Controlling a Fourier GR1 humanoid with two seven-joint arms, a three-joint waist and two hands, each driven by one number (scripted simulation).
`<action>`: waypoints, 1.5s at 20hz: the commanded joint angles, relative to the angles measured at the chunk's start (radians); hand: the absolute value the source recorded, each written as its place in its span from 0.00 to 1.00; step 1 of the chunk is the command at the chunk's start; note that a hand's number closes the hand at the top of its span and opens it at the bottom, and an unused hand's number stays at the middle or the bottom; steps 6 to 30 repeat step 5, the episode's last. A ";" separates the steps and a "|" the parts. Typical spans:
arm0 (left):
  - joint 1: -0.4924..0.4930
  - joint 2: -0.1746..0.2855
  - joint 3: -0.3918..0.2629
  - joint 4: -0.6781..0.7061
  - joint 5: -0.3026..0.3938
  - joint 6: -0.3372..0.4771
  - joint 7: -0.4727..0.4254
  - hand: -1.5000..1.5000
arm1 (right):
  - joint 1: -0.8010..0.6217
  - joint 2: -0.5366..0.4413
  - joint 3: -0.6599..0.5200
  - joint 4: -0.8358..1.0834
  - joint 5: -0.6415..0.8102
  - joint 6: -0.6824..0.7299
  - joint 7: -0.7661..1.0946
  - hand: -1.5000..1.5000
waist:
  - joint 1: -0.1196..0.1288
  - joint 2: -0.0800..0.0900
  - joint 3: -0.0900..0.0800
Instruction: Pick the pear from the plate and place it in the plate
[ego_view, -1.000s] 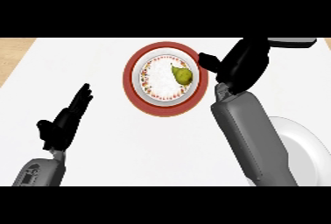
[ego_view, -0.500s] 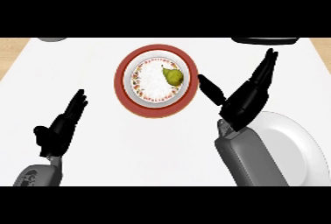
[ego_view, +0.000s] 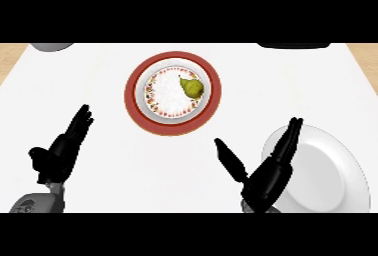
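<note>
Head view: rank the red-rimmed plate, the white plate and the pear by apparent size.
1. Red-rimmed plate and white plate: about alike. The white one is nearer the camera and partly behind the right hand, so no ranking between them.
2. Pear: clearly smallest.

We note: pear (ego_view: 193, 89) yellow-green; red-rimmed plate (ego_view: 133, 95) at 12 o'clock, white centre with speckled band; plain white plate (ego_view: 332, 170) at 4 o'clock.
</note>
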 joint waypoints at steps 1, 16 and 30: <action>0.008 -0.022 0.004 0.020 -0.012 0.019 -0.025 0.50 | 0.114 0.003 0.084 -0.041 0.047 -0.141 0.165 0.00 | -0.009 0.002 0.000; 0.024 0.003 0.021 -0.040 0.012 -0.018 0.013 0.50 | 0.184 0.003 0.099 -0.071 0.149 -0.146 0.195 0.00 | -0.007 0.002 -0.001; 0.024 0.003 0.021 -0.040 0.012 -0.018 0.013 0.50 | 0.184 0.003 0.099 -0.071 0.149 -0.146 0.195 0.00 | -0.007 0.002 -0.001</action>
